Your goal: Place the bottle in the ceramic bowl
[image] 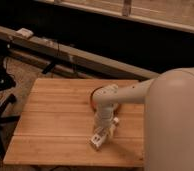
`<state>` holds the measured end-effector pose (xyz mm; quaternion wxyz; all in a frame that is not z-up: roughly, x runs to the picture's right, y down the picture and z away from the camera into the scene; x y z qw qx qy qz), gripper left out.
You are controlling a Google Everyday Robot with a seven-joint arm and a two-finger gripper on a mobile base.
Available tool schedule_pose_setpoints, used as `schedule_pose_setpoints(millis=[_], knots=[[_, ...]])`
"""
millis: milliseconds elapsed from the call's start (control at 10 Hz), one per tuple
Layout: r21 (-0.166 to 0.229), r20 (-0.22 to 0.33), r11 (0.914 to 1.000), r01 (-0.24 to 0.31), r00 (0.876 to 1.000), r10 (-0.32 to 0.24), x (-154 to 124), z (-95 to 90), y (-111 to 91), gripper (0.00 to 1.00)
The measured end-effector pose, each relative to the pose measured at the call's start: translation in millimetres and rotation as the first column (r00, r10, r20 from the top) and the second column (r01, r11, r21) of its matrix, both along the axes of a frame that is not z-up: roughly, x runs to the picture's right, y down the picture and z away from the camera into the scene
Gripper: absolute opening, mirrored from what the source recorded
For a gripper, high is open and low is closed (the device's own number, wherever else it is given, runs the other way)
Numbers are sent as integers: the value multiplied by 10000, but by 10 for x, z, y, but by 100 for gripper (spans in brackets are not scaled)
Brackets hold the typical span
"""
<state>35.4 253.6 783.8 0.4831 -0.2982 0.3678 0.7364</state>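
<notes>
The orange-red ceramic bowl [93, 98] sits near the middle of the wooden table [50, 115]. My arm's wrist covers most of it, so only its left and right rim edges show. The pale bottle [97, 140] lies on the table in front of the bowl. Its labelled end points to the front left and its white cap [114, 120] to the back right. My gripper [103, 131] reaches down from the wrist and sits over the bottle's middle, low at the table surface. The bottle is outside the bowl.
My large pale arm and body [175, 120] fill the right side and hide the table's right edge. A dark rail with cables [65, 52] runs behind the table. Black stand legs [0, 100] are at the left on the floor.
</notes>
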Motion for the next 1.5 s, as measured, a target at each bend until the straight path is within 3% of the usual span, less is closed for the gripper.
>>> schedule_pose_setpoints(millis=[200,500,700,1000,1200,1500], knots=[[-227,64,9995,-215,9997,216,-15,21,25,55],[-395,-114,9948,-942,9955,939,140,-100,-53,25],[-447,-340,9926,-1129,9932,1114,298,-286,-187,4],[-379,-787,9957,-849,9935,817,565,-375,-417,0],[-72,-959,9994,-329,9949,321,621,-348,-700,0],[390,-981,9982,454,9943,-414,651,-117,-1118,0]])
